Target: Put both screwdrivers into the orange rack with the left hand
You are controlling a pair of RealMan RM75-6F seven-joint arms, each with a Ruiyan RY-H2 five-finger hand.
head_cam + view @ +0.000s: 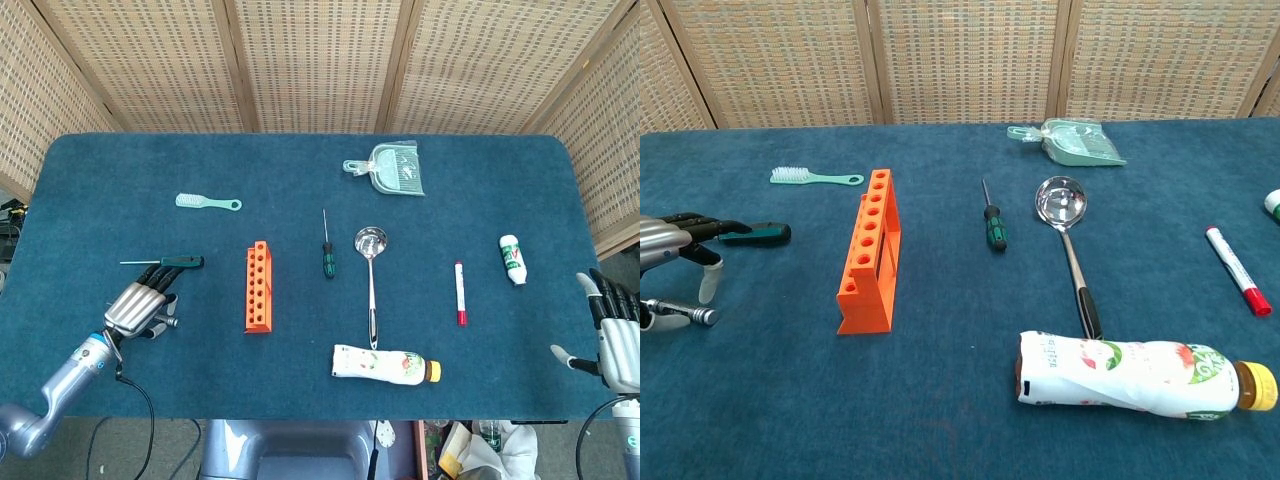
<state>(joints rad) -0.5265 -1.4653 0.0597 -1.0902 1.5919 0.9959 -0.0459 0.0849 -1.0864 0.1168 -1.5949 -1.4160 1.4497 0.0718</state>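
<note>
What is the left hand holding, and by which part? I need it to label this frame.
Nothing yet: the left hand hovers over the small silver screwdriver, fingers apart. The right hand is empty too.

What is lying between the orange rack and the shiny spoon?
A small screwdriver with a green and black handle lies on the cloth between the orange rack and the spoon, touching neither. Both the head view and the chest view show it.
</note>
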